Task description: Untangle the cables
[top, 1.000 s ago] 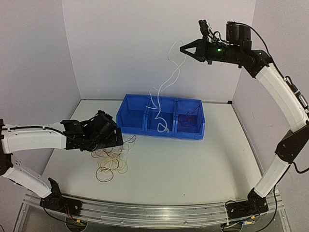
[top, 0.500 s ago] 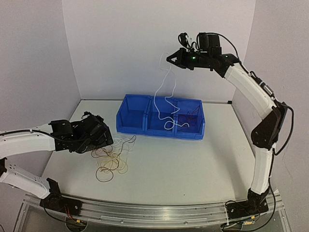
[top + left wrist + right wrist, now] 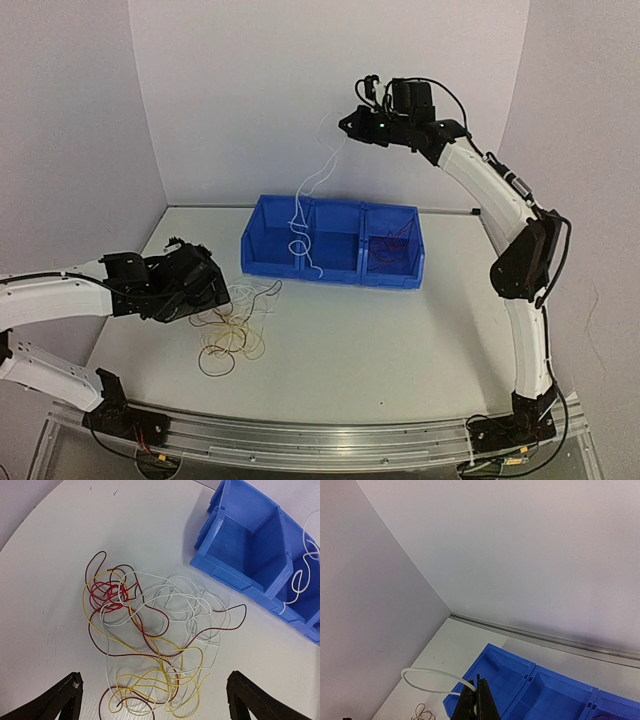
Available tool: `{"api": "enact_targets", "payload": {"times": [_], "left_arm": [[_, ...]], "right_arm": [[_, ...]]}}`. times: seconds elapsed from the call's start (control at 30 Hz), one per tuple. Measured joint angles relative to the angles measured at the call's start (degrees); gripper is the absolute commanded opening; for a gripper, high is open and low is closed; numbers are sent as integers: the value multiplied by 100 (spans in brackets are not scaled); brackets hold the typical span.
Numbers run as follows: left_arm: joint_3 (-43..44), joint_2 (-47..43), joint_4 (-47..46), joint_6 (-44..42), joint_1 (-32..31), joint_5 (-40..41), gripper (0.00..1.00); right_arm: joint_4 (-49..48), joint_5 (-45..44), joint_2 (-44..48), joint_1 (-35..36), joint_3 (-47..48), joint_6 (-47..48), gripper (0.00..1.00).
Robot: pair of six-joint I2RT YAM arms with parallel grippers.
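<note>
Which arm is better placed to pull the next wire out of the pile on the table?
Left. The left tool is open right above the tangle of cables. The right tool is raised high, shut on a white cable dangling over the blue bin.

A blue three-compartment bin [image 3: 283, 266] stands on a white table [image 3: 400, 340], a pale wall [image 3: 240, 100] behind the bin.

Of my left gripper [image 3: 154, 680] only two finger stubs show; the bottom edge cuts the rest, along with the lowest loops of the cable tangle [image 3: 162, 665]. The blue bin [image 3: 225, 575] runs off the right side. My right gripper [image 3: 477, 700] is clipped too, and the white cable [image 3: 427, 668] vanishes between its fingers.
</note>
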State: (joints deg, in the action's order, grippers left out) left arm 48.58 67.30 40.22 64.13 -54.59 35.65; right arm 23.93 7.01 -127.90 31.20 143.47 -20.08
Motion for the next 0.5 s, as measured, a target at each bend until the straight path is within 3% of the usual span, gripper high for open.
{"api": "enact_targets", "payload": {"times": [0.5], "left_arm": [[-192,-209,38,191,64,-3,100]], "right_arm": [[-455,-845,-77,-4,-60,588,0]]}}
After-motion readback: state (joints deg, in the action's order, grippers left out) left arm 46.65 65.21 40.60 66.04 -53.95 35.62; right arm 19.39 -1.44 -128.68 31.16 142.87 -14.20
